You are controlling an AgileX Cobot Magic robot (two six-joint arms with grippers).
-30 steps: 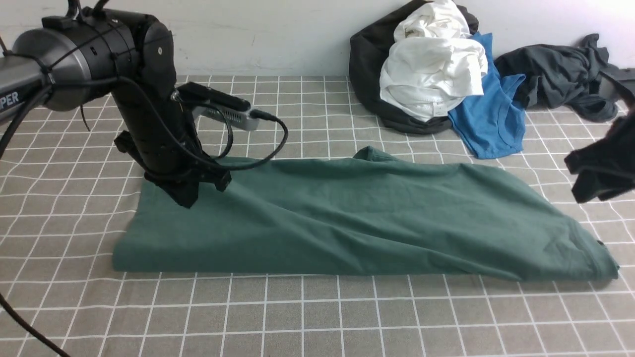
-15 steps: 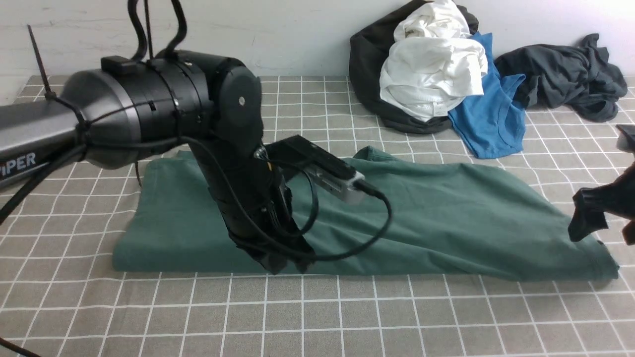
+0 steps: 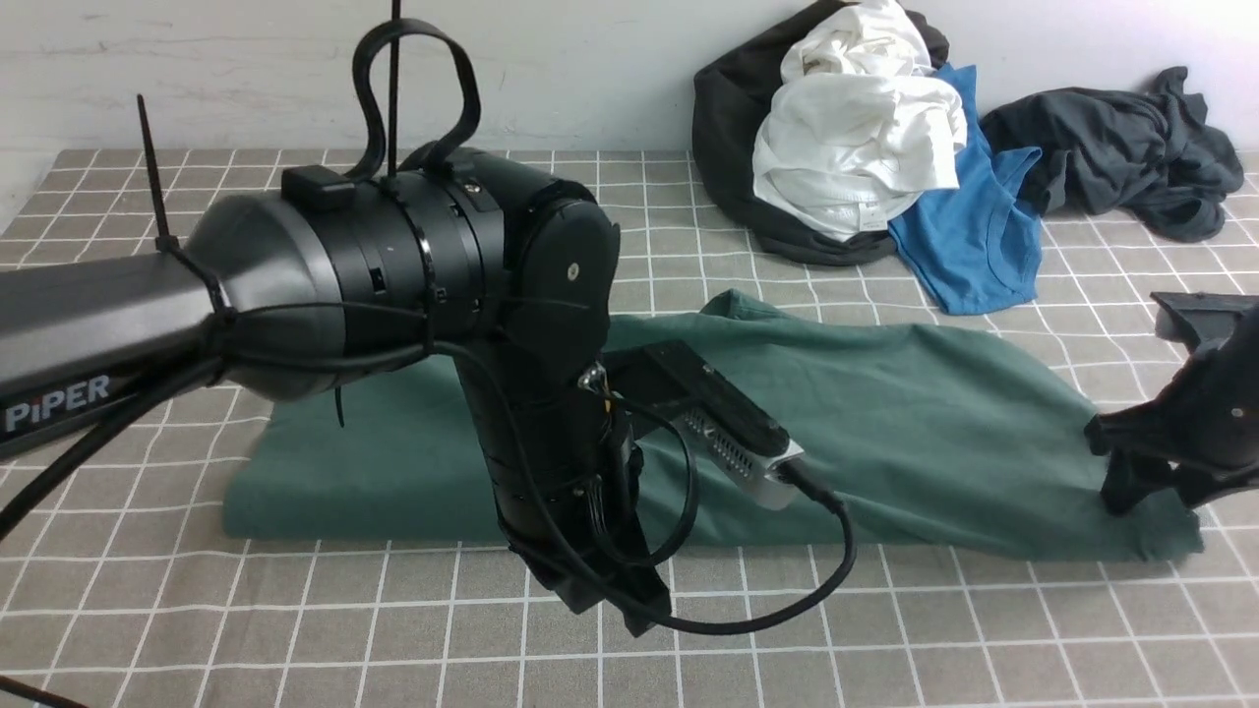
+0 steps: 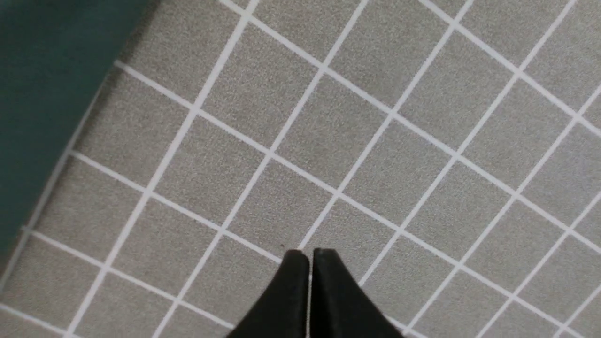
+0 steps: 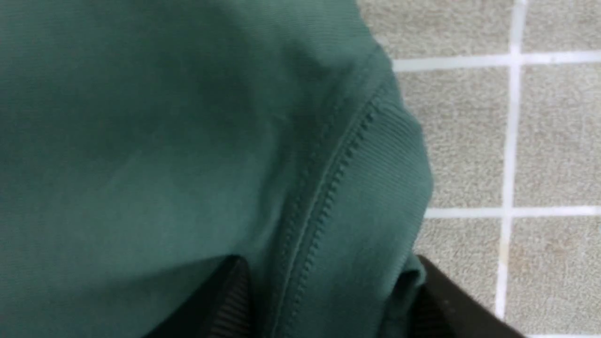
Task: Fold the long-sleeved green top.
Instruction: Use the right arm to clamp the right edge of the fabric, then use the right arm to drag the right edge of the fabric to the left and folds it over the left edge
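The green long-sleeved top [image 3: 885, 423] lies folded into a long band across the checked tablecloth [image 3: 885, 629]. My left gripper [image 3: 615, 600] is shut and empty, pointing down at the cloth just in front of the top's near edge. In the left wrist view its closed tips [image 4: 307, 253] hang over bare checks, with the top [image 4: 37, 94] off to one side. My right gripper [image 3: 1131, 487] is at the top's right end. In the right wrist view it is open [image 5: 328, 300] and its fingers [image 5: 230, 295] straddle a ribbed, stitched band of the top [image 5: 141, 141].
A clothes pile lies at the back right against the wall: a white garment [image 3: 856, 138] on a black one [image 3: 728, 128], a bright blue top [image 3: 974, 236] and a dark charcoal garment [image 3: 1111, 147]. My left arm's bulk [image 3: 393, 275] hides the top's left-middle part.
My left arm swung from the top's far left corner across to its near edge, gripper now past the fabric. My right gripper came down and in onto the top's right end.
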